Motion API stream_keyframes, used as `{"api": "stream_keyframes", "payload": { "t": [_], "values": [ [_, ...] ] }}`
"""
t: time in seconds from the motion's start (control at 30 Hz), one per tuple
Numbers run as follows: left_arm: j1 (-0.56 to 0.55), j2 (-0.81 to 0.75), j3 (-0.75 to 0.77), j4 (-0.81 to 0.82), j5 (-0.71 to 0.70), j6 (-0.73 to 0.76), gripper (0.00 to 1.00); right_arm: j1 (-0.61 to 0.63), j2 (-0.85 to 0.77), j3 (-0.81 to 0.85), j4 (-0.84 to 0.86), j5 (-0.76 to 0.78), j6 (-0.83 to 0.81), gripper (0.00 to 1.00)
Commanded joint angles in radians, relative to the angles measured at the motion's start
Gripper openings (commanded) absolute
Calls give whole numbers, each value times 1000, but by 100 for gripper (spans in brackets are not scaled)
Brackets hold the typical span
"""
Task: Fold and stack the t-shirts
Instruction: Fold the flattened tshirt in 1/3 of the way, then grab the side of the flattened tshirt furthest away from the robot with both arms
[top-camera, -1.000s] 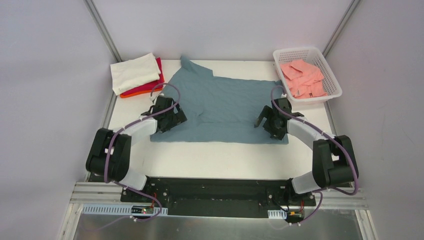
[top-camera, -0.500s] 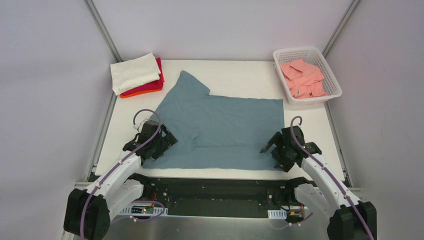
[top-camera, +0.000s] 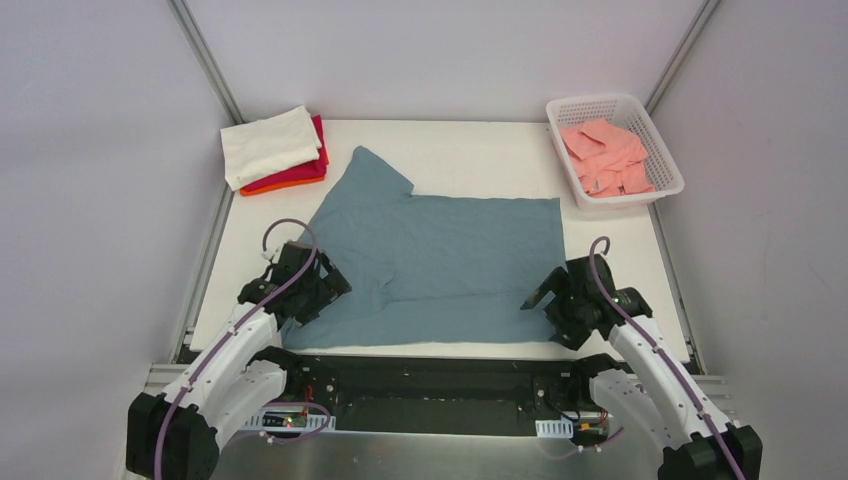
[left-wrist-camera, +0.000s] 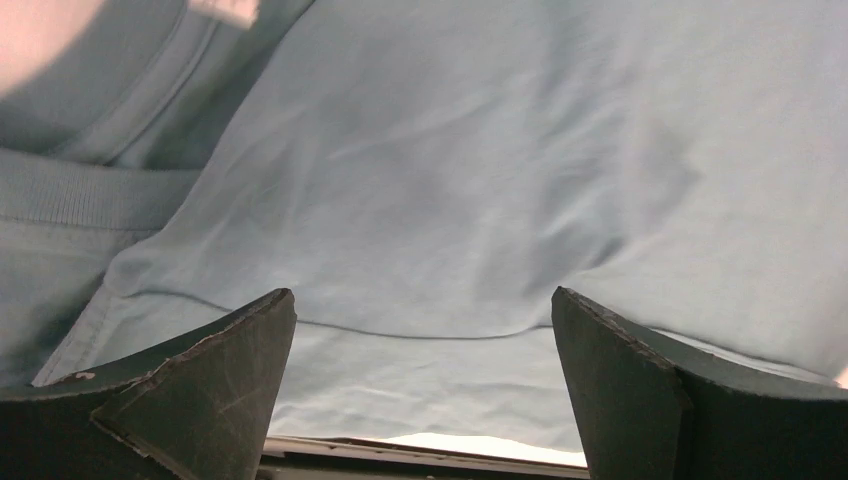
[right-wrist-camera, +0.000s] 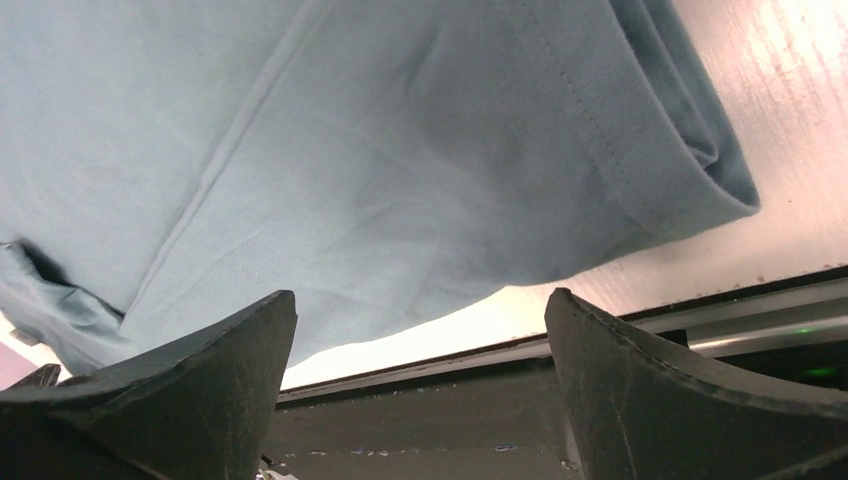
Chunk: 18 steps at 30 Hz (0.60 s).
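The slate blue-grey t-shirt (top-camera: 440, 255) lies spread flat on the white table, one sleeve pointing to the far left. My left gripper (top-camera: 318, 298) hovers open over its near left corner. In the left wrist view the gripper (left-wrist-camera: 422, 296) has cloth (left-wrist-camera: 450, 180) between its wide fingers, and a white neck label (left-wrist-camera: 225, 10) shows at the top. My right gripper (top-camera: 545, 305) is open over the near right corner. The right wrist view shows that gripper (right-wrist-camera: 420, 296) above the folded hem (right-wrist-camera: 650, 150) and the table's front edge, holding nothing.
A folded stack sits at the far left: a cream-white shirt (top-camera: 268, 143) on top of red (top-camera: 320, 165) and orange (top-camera: 262, 187) ones. A white lattice basket (top-camera: 668, 178) at the far right holds salmon-pink shirts (top-camera: 605, 155). The black base rail (top-camera: 430, 375) runs along the near edge.
Both arms have drawn back toward the near edge and the blue-grey shirt now lies closer to that edge, its far sleeve flatter. Both grippers have stayed open.
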<state>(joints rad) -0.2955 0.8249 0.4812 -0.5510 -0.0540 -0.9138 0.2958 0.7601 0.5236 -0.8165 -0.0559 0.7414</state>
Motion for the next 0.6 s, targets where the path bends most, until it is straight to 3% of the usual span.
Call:
{"api": "stream_keyframes", "payload": {
  "t": [0.0,0.1,0.23,0.33,0.5,0.57],
  "values": [
    [-8,15,229,-32,1,138,100,6,-34,209,0,137,-98,99],
    [-8,109,387,-27,-55,200,100,6,-40,274,102,247,-161,99],
    [-5,383,675,-19,-150,294,100,4,-9,300,273,357,-209,99],
    [23,622,916,-19,-114,365,100,2,97,348,378,370,-260,99],
    [129,1044,1328,-30,80,432,100,-27,333,483,412,384,-284,99],
    [143,1180,1486,-57,78,463,100,-46,425,536,427,344,-295,99]
  ]
}}
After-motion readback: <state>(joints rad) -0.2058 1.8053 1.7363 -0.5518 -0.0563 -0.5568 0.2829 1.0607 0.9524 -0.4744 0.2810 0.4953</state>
